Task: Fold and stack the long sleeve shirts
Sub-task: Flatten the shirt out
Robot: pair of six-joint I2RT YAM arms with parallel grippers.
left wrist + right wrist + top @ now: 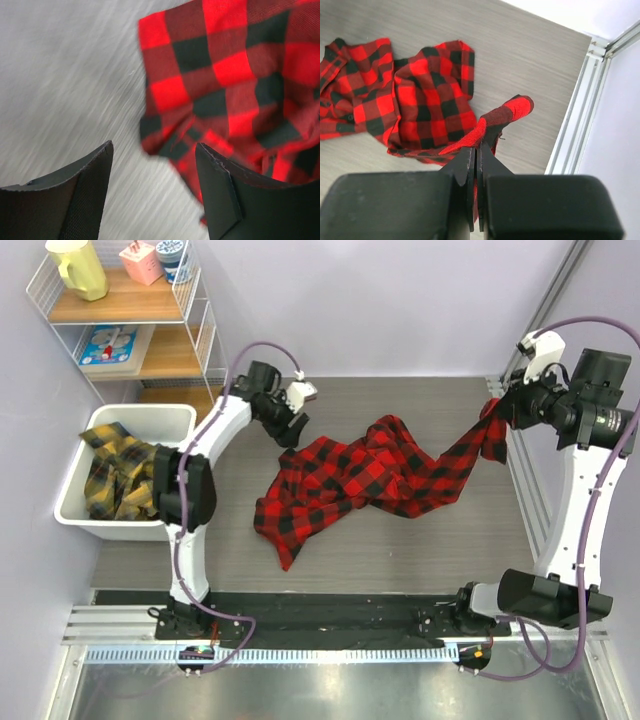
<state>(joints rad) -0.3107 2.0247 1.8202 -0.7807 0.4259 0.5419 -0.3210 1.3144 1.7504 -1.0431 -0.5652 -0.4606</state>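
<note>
A red-and-black checked shirt (370, 480) lies crumpled across the middle of the table. My right gripper (503, 412) is shut on one end of it and holds that end lifted at the far right; in the right wrist view the cloth (490, 122) is pinched between the closed fingers (476, 165). My left gripper (290, 430) is open and empty, just left of the shirt's far edge; the left wrist view shows the shirt's corner (220, 80) ahead of the spread fingers (155, 200). Yellow-and-black checked shirts (118, 475) lie in a bin. No lettering shows.
A white bin (140, 421) stands at the table's left edge. A wire shelf (120, 310) with a jug and cartons is at the far left. A metal rail (525, 490) runs along the table's right edge, close to my right gripper.
</note>
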